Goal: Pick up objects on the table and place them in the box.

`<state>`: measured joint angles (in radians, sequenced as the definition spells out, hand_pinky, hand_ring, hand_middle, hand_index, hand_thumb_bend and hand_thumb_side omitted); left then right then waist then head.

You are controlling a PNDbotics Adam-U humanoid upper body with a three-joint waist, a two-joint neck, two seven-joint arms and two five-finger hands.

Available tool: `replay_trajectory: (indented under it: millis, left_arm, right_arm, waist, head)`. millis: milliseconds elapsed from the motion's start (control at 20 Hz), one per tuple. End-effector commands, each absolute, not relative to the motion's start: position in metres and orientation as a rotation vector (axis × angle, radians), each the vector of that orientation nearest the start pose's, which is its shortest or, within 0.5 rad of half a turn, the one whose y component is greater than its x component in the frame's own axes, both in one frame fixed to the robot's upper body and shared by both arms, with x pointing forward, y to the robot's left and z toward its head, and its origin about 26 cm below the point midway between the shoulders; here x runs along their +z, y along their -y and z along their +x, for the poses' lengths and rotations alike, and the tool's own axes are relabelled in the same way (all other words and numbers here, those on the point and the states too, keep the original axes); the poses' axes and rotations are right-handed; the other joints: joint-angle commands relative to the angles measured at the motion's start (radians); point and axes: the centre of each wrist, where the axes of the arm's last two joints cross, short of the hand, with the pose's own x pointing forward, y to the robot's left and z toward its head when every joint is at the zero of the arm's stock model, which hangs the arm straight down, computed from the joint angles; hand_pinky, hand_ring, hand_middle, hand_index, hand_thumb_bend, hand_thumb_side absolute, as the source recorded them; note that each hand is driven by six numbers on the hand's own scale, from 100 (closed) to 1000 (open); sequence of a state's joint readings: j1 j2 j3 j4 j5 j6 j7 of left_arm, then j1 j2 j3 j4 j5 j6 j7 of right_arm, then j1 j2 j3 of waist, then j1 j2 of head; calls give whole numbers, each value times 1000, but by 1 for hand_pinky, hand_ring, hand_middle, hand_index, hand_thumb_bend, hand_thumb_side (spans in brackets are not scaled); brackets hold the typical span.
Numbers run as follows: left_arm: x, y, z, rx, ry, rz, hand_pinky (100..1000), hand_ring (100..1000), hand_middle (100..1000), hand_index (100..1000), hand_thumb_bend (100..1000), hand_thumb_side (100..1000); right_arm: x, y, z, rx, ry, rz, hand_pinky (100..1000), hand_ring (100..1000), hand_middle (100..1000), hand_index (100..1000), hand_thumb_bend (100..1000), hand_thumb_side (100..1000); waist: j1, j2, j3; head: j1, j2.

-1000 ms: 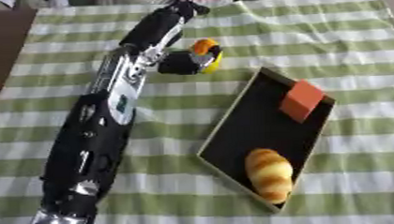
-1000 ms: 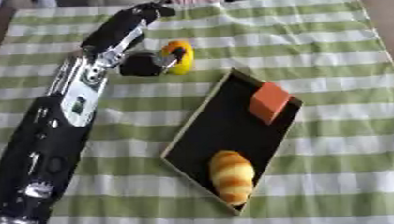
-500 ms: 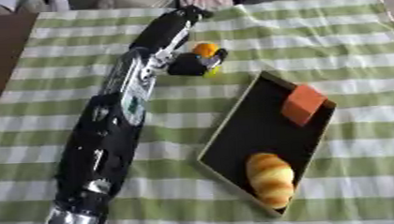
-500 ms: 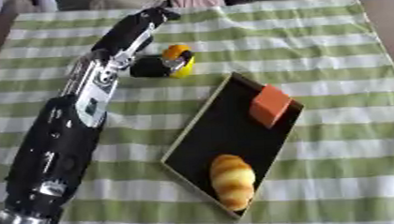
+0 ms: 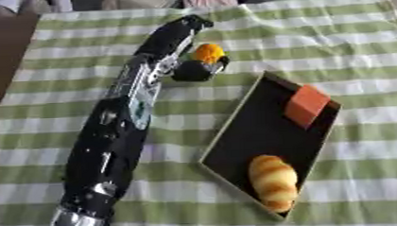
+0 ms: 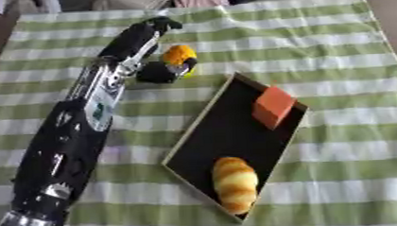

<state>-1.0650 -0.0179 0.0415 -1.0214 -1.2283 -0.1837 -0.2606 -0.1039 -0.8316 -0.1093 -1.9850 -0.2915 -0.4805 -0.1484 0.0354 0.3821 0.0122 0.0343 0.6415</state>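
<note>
We see a woven cloth [image 5: 349, 57] in green and pale stripes, matt and soft-looking, with slight ripples, over the table. At the far left corner a bare brown surface [image 5: 5, 55] shows, smooth, possibly wood. The box [image 5: 260, 131] has a flat matt black floor and a thin pale rim. The bread [image 5: 273, 181] looks glazed, with a soft sheen on golden-brown bands. The orange block [image 5: 305, 106] is matt and even. The arm [image 5: 112, 141] is glossy black casing, plastic-looking, with silver metal near the bottom. The robot hand [image 5: 193, 70] is dark and slightly shiny around a smooth orange-yellow object [image 5: 208, 53].
</note>
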Motion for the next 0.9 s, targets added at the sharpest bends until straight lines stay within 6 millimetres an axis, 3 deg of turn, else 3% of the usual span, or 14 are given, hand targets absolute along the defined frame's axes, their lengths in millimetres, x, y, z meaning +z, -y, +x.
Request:
replay_trajectory:
  millis: [50, 350, 650, 900]
  left_arm:
    - [239, -98, 471, -1449, 1826, 844, 908, 945, 846, 931, 356, 592]
    - [236, -100, 475, -1503, 1753, 846, 910, 947, 846, 929, 355, 453]
    - [226, -101, 478, -1520, 1690, 851, 908, 946, 846, 922, 339, 386]
    - [224, -103, 479, -1507, 1669, 905, 900, 947, 849, 893, 323, 172]
  right_arm:
    - [234, 363, 269, 567, 2555, -286, 949, 821, 562, 783, 100, 470]
    - [233, 362, 269, 569, 2539, -285, 949, 821, 556, 782, 100, 470]
    - [233, 362, 270, 556, 2548, -280, 949, 821, 552, 781, 100, 470]
    - [232, 361, 270, 555, 2542, -277, 950, 821, 548, 781, 100, 470]
  waist:
    - [-2, -27, -3]
    - [6, -36, 0]
    - [7, -33, -6]
    - [9, -29, -11]
  head:
    - [8, 0]
    - [9, 7]
    - [5, 9]
    - [3, 10]
